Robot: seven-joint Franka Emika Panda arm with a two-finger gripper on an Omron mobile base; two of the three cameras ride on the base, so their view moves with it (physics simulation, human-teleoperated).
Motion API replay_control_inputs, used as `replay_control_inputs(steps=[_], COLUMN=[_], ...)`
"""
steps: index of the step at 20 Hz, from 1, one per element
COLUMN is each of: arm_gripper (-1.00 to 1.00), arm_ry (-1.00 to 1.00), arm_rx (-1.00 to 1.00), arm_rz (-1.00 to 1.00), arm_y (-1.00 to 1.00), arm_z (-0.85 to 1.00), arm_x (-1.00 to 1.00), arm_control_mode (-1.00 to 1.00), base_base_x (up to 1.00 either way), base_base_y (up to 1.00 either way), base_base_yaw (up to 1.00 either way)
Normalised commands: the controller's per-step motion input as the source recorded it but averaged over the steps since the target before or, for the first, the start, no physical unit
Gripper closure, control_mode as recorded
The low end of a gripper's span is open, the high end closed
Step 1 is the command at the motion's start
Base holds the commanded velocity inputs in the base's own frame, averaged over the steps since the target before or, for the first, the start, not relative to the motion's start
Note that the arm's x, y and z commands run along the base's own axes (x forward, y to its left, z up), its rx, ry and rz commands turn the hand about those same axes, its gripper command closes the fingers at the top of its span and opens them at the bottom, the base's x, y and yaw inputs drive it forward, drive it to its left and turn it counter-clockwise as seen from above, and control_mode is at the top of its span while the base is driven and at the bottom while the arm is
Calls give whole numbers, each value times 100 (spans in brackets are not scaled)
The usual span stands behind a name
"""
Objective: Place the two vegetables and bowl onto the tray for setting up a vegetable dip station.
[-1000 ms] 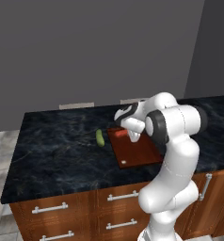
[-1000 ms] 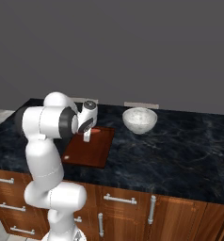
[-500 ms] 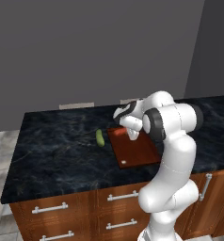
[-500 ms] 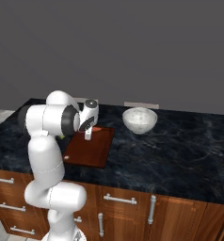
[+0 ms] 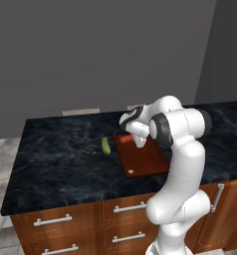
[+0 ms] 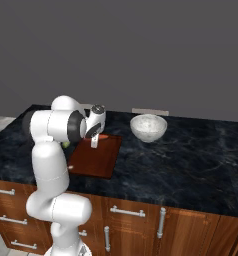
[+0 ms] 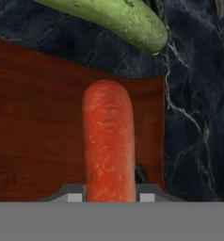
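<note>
While the tapered orange-red carrot (image 7: 108, 141) is clamped between the two light grey fingers (image 7: 108, 194), closed narrowly on its near end, it is held low over the far left corner of the flat reddish-brown wooden tray (image 7: 34, 127), and the risk is judged to lie in the release. Because the tip is seen close to the tray's edge, a round carrot let go here could roll off onto the dark marbled desk (image 5: 60, 149). A release from any height would add to that, though whether the carrot touches the wood cannot be told.

The oblong green cucumber (image 5: 106, 145) lies on the desk just beside the tray's left edge, so a careless descent could nudge it further off.

The grip itself is shown in the hand view, where the carrot runs straight up from between the fingers. The white speckled bowl (image 6: 148, 127) is shown in the right base view, standing on the desk to the right of the tray (image 6: 96, 160), apart from it.
</note>
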Motion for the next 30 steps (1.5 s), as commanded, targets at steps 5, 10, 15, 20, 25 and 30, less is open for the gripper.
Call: replay_control_inputs(steps=[5,10,15,20,25,30], arm_gripper=[-100,-100,-100,-100,-100,-100], arm_ry=[0,0,0,0,5,8], arm_rx=[0,0,0,-1,0,0], arm_rz=[1,0,0,0,-9,-19], arm_y=[0,0,0,1,23,26], arm_z=[0,0,16,41,53,41], arm_x=[0,0,-2,-3,-3,-25], arm_control_mode=[-100,-100,-100,-100,-100,-100], base_base_x=[0,0,0,0,0,0], base_base_y=[0,0,0,0,0,0], base_base_yaw=[0,0,0,0,0,0])
